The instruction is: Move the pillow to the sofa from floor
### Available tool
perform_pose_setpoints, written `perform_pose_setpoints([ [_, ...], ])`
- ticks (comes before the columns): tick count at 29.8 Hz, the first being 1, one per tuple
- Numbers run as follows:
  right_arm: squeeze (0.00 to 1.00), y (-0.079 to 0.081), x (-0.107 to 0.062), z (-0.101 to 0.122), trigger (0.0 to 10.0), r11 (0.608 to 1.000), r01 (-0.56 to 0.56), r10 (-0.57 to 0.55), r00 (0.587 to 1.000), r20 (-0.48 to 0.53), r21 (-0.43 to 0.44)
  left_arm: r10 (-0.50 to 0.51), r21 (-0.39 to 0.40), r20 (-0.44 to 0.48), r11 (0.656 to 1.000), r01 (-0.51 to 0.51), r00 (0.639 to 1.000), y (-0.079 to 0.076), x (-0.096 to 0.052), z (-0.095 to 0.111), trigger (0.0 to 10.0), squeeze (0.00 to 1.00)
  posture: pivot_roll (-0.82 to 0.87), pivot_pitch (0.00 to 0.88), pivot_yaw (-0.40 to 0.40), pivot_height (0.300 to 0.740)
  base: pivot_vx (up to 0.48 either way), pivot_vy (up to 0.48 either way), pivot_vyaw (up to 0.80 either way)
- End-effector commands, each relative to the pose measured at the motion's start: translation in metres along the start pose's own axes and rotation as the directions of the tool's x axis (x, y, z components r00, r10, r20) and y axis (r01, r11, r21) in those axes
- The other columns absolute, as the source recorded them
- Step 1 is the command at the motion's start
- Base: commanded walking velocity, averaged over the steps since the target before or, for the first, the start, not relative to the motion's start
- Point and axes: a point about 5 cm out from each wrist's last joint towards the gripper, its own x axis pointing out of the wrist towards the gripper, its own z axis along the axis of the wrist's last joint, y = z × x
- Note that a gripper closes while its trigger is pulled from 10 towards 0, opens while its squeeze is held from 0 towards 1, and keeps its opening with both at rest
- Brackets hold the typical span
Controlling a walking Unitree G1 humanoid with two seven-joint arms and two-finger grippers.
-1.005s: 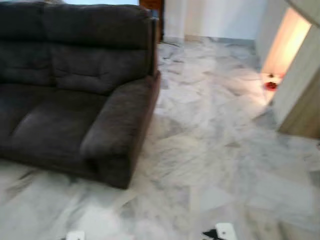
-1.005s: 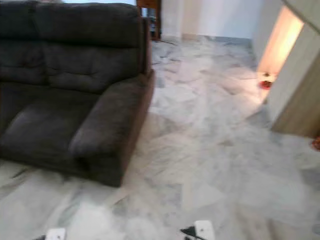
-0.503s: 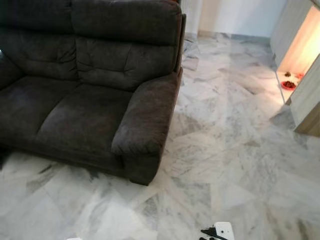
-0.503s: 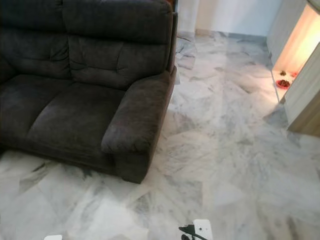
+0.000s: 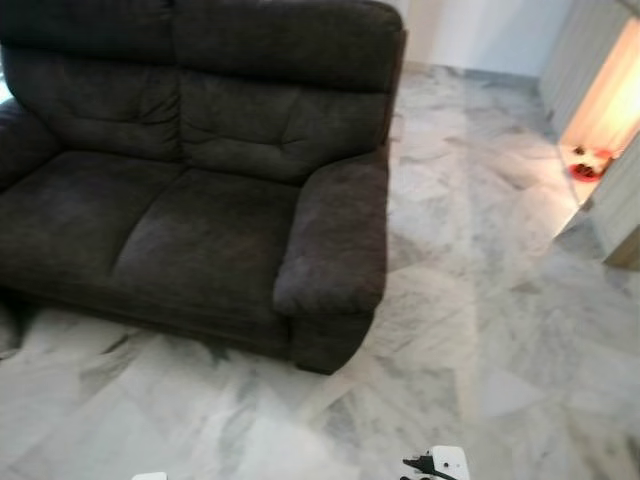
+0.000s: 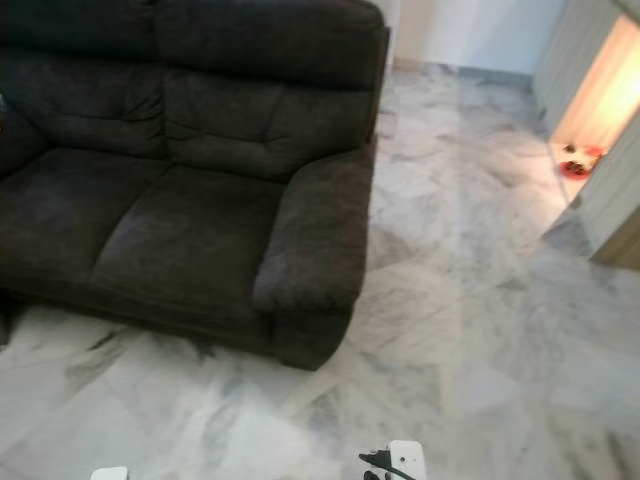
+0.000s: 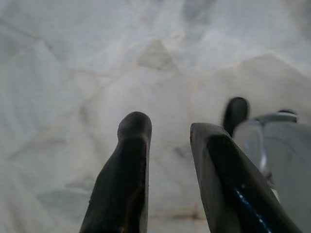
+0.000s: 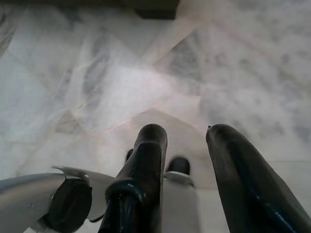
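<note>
We face the sofa (image 5: 200,200) with both grippers (image 7: 167,145) (image 8: 194,155) spread and empty; no pillow perhaps means searching the floor (image 5: 480,300) blindly

Sofa (image 5: 190,190) stands ahead on the left; marble floor (image 5: 480,300) spreads right.
</note>
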Motion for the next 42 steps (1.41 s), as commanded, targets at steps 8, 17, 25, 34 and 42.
perform_pose_setpoints([
  [8, 0.00, 0.002, -0.001, -0.007, 10.0, 1.000, -0.009, 0.009, 1.000, -0.019, -0.005, 0.009, -0.007, -0.032, 1.000, -0.010, 0.999, 0.003, -0.002, -0.009, 10.0, 0.00, 0.01, 0.132, 0.028, 0.740, 0.000, 0.480, 0.00],
  [17, 0.00, 0.004, -0.001, -0.008, 10.0, 1.000, -0.012, 0.011, 1.000, -0.026, -0.010, 0.009, -0.008, -0.033, 1.000, -0.009, 0.999, 0.003, -0.002, -0.010, 10.0, 0.00, 0.01, 0.132, 0.028, 0.740, 0.000, 0.480, 0.00],
  [25, 0.00, -0.007, -0.004, -0.010, 10.0, 1.000, 0.003, -0.003, 0.999, -0.035, -0.014, 0.008, -0.009, -0.033, 1.000, -0.008, 0.999, 0.003, -0.002, -0.010, 10.0, 0.00, 0.02, 0.135, 0.026, 0.740, 0.000, 0.480, 0.00],
  [34, 0.00, -0.008, -0.005, -0.012, 10.0, 1.000, 0.003, -0.004, 0.999, -0.042, -0.022, 0.005, -0.014, -0.034, 1.000, -0.006, 0.999, 0.002, -0.002, -0.010, 10.0, 0.00, 0.02, 0.138, 0.022, 0.740, 0.000, 0.480, 0.00],
  [42, 0.00, 0.015, 0.000, -0.016, 10.0, 1.000, -0.017, 0.016, 0.998, -0.054, -0.022, 0.006, -0.018, -0.035, 1.000, -0.007, 0.999, 0.002, -0.002, -0.011, 10.0, 0.00, 0.02, 0.138, 0.022, 0.740, 0.000, 0.480, 0.00],
])
